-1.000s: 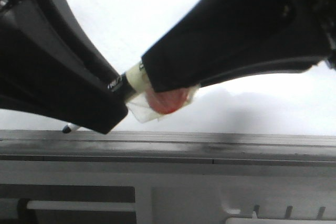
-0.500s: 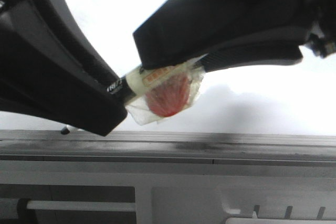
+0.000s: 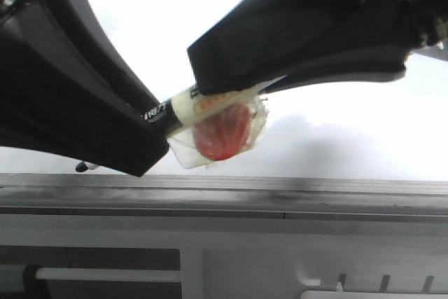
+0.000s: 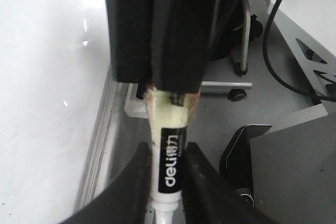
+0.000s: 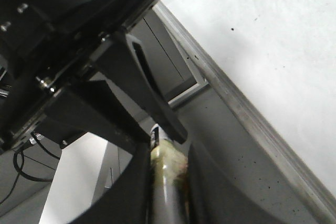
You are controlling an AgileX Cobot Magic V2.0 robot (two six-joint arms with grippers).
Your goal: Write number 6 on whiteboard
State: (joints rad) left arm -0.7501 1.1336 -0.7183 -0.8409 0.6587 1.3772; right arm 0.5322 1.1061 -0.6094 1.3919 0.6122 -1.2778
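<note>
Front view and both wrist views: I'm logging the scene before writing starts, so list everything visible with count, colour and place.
whiteboard: one, glossy white, behind both arms; grey frame edge along its near side.
marker: one, black barrel with white lettering, pale cream tape around it, bridging the two arms above the frame.
red patch under clear film: one, on the marker's taped section.
black dots: several, tiny, on the board.
number 6: none visible.
left gripper: black, jaws closed on the marker's lettered barrel.
right gripper: black, jaws closed on the marker's other end.
</note>
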